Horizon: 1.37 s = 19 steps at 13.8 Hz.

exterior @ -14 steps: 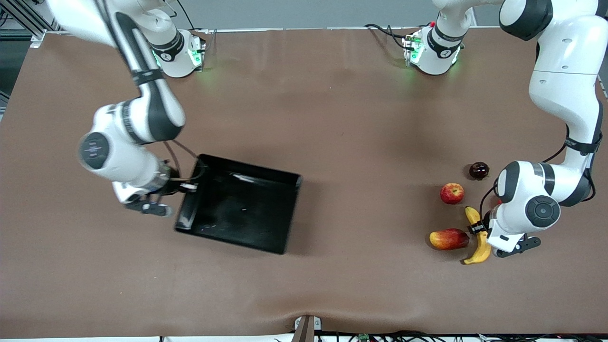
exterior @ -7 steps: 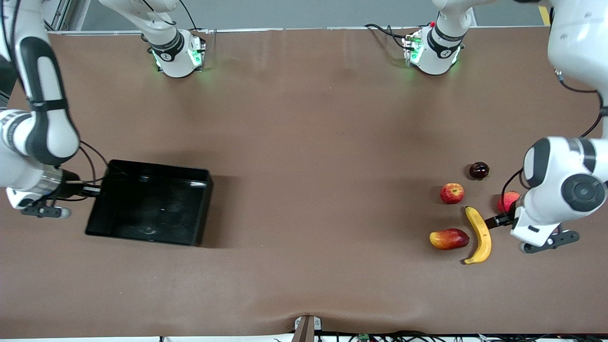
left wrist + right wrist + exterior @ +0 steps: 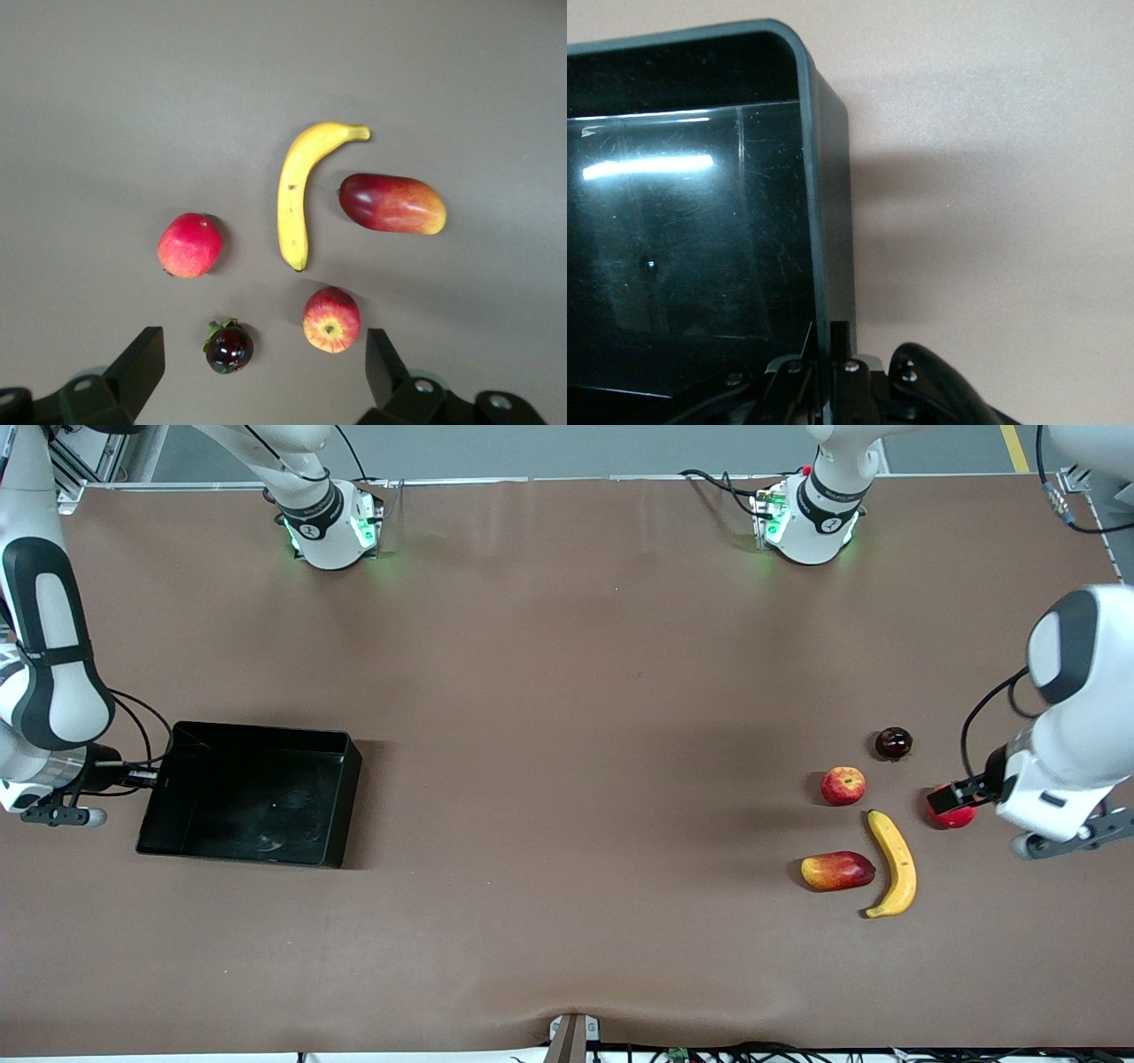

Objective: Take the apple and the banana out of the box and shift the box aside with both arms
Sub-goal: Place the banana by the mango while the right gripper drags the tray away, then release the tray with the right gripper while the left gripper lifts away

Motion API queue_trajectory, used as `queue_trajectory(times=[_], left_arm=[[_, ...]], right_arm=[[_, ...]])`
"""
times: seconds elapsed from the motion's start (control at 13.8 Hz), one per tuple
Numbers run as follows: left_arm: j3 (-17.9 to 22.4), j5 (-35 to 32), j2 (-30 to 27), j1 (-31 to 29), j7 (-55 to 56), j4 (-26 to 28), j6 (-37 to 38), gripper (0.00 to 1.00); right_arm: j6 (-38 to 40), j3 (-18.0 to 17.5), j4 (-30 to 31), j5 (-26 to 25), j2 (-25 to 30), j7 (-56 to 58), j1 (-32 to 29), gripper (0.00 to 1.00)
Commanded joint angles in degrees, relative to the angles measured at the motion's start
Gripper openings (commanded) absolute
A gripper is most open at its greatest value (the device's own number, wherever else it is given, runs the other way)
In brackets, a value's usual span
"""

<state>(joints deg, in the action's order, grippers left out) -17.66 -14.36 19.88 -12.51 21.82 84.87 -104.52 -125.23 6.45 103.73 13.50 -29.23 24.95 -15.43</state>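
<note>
The box (image 3: pixel 257 731), a glossy black tray, rests on the table at the right arm's end. My right gripper (image 3: pixel 142 777) is shut on its rim, and the right wrist view shows the gripper (image 3: pixel 833 354) pinching the thin wall (image 3: pixel 831 221). The banana (image 3: pixel 893 862) and the small red-yellow apple (image 3: pixel 842 786) lie at the left arm's end. My left gripper (image 3: pixel 946 798) hangs open over the table there, holding nothing. From its wrist I see the banana (image 3: pixel 297 190) and the apple (image 3: pixel 331 319) below the open gripper (image 3: pixel 263 367).
Beside the task fruits lie a plain red round fruit (image 3: pixel 955 817), a dark mangosteen (image 3: pixel 893 743) and a red-yellow mango (image 3: pixel 837 871). The wrist view shows the red fruit (image 3: pixel 190 244), mangosteen (image 3: pixel 229 346) and mango (image 3: pixel 392 203). Brown table spans the middle.
The right gripper has carried the box from mid-table toward the right arm's end. The left gripper opened off the banana, which stays lying there, and drew back toward the left arm's end.
</note>
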Motion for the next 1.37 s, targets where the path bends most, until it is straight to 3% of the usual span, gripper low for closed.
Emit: queue_trajectory(times=[0.0,0.14,0.22,0.29,0.58,0.8,0.94,1.23,1.3], left_arm=[[-0.2,1.8,-4.0,-0.6,-4.1,0.0,1.4,1.00],[-0.2,2.2,-6.2,-0.5,-5.4,0.0,2.7,1.00],[-0.2,2.5,-6.9,-0.5,-5.9,0.0,3.5,1.00],[-0.2,3.2,-7.9,-0.6,-6.3,0.0,3.9,1.00],[0.0,5.7,-13.1,-0.8,-9.1,0.2,8.3,1.00],[0.6,8.2,-14.4,-0.8,-13.6,0.1,10.1,1.00],[4.7,9.5,-16.3,2.5,-19.0,0.5,11.3,1.00],[16.6,11.4,-19.8,14.6,-21.1,0.4,18.1,1.00],[17.4,12.1,-20.6,15.4,-21.1,0.7,19.1,1.00]], right_arm=[[1.5,-1.4,-3.4,1.7,-2.2,3.5,-3.1,0.00],[1.6,-1.4,-3.4,1.7,-2.4,3.8,-3.3,0.02],[1.6,-1.4,-3.5,1.7,-2.5,3.8,-3.1,0.76],[1.6,-1.4,-4.0,1.7,-2.4,3.8,-2.8,1.00],[3.0,-1.6,-11.9,1.0,-1.9,3.9,1.1,1.00],[12.8,-1.7,-22.3,-2.8,-1.9,3.7,2.6,1.00],[15.3,-1.4,-23.0,-3.6,0.7,-0.1,6.6,1.00],[20.0,-1.4,-22.6,-3.8,5.8,-10.3,11.9,1.00],[20.4,-1.4,-21.3,-4.0,7.8,-13.1,13.7,1.00]])
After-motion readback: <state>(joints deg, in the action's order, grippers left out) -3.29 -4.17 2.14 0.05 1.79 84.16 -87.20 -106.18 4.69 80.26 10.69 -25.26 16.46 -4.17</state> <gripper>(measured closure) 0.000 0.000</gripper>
